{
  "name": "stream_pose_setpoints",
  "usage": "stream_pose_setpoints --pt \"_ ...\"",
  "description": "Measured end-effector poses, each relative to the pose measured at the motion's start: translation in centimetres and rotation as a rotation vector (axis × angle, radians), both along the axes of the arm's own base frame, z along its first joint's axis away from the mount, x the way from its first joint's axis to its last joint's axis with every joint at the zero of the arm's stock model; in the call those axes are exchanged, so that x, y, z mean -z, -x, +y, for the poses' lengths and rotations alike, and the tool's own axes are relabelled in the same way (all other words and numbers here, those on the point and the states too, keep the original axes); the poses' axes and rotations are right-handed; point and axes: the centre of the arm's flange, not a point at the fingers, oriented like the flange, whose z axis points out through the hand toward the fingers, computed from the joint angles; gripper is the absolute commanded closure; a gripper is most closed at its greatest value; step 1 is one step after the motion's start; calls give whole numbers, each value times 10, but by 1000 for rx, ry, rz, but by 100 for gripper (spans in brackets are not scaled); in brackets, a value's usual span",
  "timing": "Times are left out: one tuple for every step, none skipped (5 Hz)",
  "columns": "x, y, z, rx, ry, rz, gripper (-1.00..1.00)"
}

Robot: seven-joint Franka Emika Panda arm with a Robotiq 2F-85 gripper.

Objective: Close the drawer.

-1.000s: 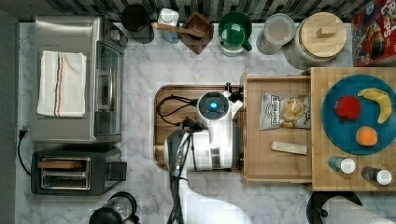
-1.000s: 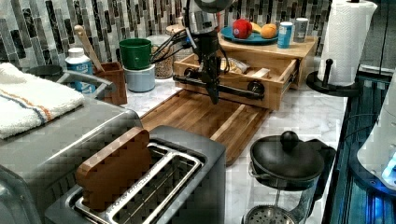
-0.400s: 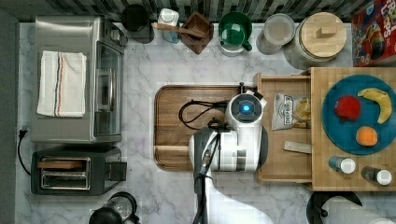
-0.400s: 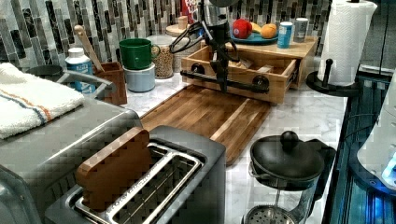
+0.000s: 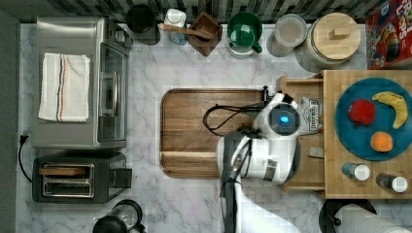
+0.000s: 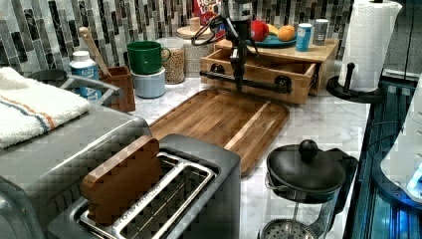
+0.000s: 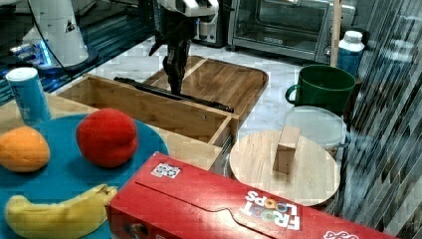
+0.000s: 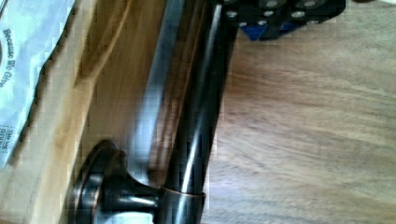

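Note:
The light-wood drawer [image 5: 311,167] stands partly out from under the butcher-block top, toward the top view's left. A snack bag [image 5: 309,114] lies inside it. Its black bar handle [image 6: 259,83] runs along the front. My gripper [image 6: 238,83] points straight down and is shut, its tip against the bar on the side of the brown tray. In the right view the gripper [image 7: 175,85] meets the handle [image 7: 199,102] near the middle of the drawer [image 7: 149,107]. In the wrist view the fingers [image 8: 280,14] sit beside the bar [image 8: 201,116], over the tray.
The brown tray [image 5: 194,131] lies in front of the drawer. The butcher-block top [image 5: 335,184] carries a blue plate [image 5: 354,141] with fruit. Jars and a green mug [image 5: 244,29] line the back wall. A toaster [image 5: 73,177], a toaster oven [image 5: 77,82] and a paper-towel stand [image 6: 370,45] are around.
My arm has travelled toward the top view's right with its tip at the handle. The drawer has slid further in under the butcher-block top, so less of it sticks out.

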Motion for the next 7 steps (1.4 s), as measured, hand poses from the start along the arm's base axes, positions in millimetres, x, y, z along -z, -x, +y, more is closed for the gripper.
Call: stream_pose_setpoints --pt "-2 5 -30 27 14 -3 100" --pt "-5 4 -59 37 54 0 100" --pt "0 -3 -88 64 78 -1 100" --pt "3 -8 -104 48 117 7 100" --pt "4 -12 -100 34 127 16 100" --pt "4 -13 -99 31 130 21 100" --pt "5 -13 -99 32 131 19 100"
